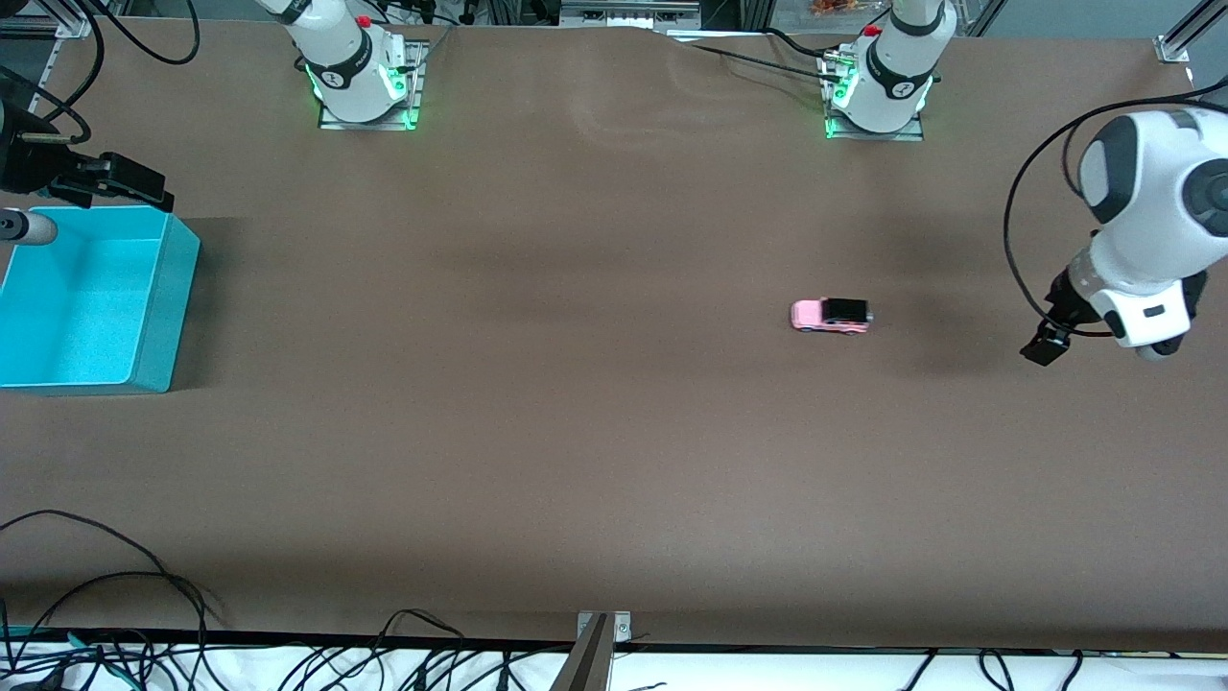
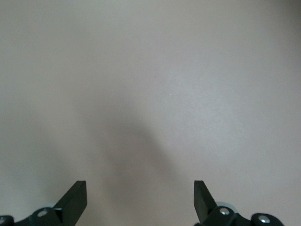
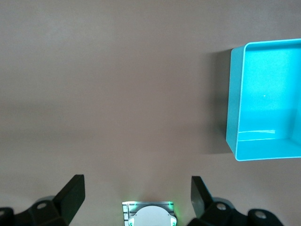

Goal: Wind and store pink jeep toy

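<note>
The pink jeep toy (image 1: 831, 315), with a black roof, stands on the brown table toward the left arm's end. My left gripper (image 1: 1050, 324) hangs open and empty above the table, beside the jeep and nearer the table's end. In the left wrist view the gripper (image 2: 140, 197) shows only bare table between its fingers. The turquoise bin (image 1: 180, 288) stands empty at the right arm's end. My right gripper (image 1: 153, 189) is open and empty high above the table, beside the bin. In the right wrist view the gripper (image 3: 138, 195) is well apart from the bin (image 3: 268, 148).
The bases of two other arms stand along the table's edge farthest from the front camera. Cables (image 1: 115, 614) lie along the nearest edge, beside a metal bracket (image 1: 600, 638). One of these bases also shows in the right wrist view (image 3: 149, 214).
</note>
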Robot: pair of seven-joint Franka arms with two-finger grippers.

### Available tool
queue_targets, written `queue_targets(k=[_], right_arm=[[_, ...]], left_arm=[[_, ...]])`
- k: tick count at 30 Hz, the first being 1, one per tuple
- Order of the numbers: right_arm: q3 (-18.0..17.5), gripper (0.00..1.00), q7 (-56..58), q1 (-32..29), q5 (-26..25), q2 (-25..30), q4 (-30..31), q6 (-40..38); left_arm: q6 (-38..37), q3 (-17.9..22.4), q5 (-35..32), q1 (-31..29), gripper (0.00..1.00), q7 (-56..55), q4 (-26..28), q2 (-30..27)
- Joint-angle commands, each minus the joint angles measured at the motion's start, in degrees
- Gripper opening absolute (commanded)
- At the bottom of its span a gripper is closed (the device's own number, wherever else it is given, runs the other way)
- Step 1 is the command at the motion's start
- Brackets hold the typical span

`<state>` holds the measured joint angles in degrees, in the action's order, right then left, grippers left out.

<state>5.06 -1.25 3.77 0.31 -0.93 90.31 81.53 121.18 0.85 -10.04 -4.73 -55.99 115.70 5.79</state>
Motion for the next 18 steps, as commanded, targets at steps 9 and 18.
queue_targets(k=[9, 18], right_arm=[[0.1, 1.00, -0.4, -0.5, 0.2, -1.1, -1.6, -0.7], [-0.2, 1.00, -2.4, -0.3, 0.4, -1.0, -1.7, -1.4]], left_arm=[[-18.4, 0.6, 7.2, 1.4, 1.00, 28.6, -14.1, -0.5], [-20.4, 0.3, 7.6, 2.0, 1.00, 39.3, -18.1, -0.6]])
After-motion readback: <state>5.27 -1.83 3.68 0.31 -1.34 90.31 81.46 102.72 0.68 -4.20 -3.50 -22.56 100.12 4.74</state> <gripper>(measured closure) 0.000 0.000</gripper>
